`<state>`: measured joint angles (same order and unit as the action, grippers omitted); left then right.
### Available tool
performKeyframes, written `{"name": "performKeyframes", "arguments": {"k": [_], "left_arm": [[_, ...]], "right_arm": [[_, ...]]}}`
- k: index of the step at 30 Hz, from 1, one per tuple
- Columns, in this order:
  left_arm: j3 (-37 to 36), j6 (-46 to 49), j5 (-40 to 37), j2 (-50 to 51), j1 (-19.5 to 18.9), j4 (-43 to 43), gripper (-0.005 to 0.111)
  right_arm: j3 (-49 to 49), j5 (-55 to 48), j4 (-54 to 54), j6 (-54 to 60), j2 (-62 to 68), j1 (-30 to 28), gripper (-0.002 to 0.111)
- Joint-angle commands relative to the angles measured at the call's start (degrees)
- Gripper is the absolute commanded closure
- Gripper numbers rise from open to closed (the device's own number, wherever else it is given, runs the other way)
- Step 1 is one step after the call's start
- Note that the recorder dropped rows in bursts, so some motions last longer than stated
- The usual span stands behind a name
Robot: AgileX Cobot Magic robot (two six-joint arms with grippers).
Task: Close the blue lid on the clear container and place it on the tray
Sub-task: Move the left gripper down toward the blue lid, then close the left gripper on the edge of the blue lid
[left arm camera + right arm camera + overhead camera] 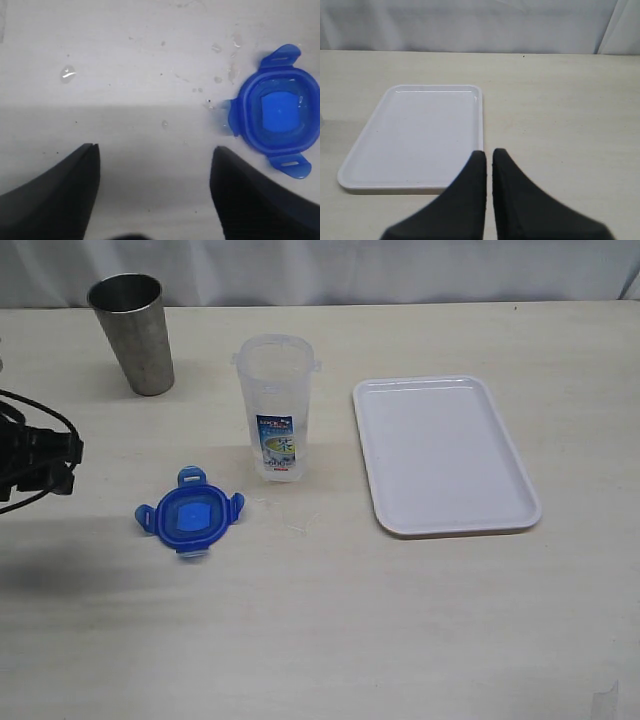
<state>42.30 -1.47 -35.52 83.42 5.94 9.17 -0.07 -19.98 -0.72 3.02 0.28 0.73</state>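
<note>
Presently the clear container [276,405] stands upright on the tabletop [350,620] at upper centre of the exterior view, long axis vertical and open mouth up, with the blue lid [190,515] lying flat to its lower left, four flaps splayed outward. The left hand [156,149] hovers with jaws wide over bare tabletop, the lid off to one side of them. The tray [440,450] lies right of centre, long axis running up the frame, and the right hand [489,152] is pinched closed, holding nothing.

Pale wooden tabletop [400,640], evenly lit; behind it, seemingly a white curtain [350,270].
</note>
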Motion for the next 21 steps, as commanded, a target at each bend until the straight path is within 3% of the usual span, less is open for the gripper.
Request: {"name": "performKeyframes", "arguments": {"k": [1,7,16,21], "left_arm": [[-0.19,0.21,1.28,3.46,0.13,1.78,0.047],[-0.19,0.67,6.1,7.48,0.8,3.84,0.047],[-0.19,-0.41,13.55,10.53,11.31,6.9,0.047],[-0.19,-0.49,14.48,11.61,12.78,9.14,0.048]], "right_arm": [[0.07,0.13,-0.15,0.42,-0.28,0.09,0.104],[0.07,0.13,-0.15,0.42,-0.28,0.09,0.104],[0.07,0.13,-0.15,0.42,-0.28,0.09,0.104],[0.07,0.13,-0.15,0.42,-0.28,0.09,0.104]]}}
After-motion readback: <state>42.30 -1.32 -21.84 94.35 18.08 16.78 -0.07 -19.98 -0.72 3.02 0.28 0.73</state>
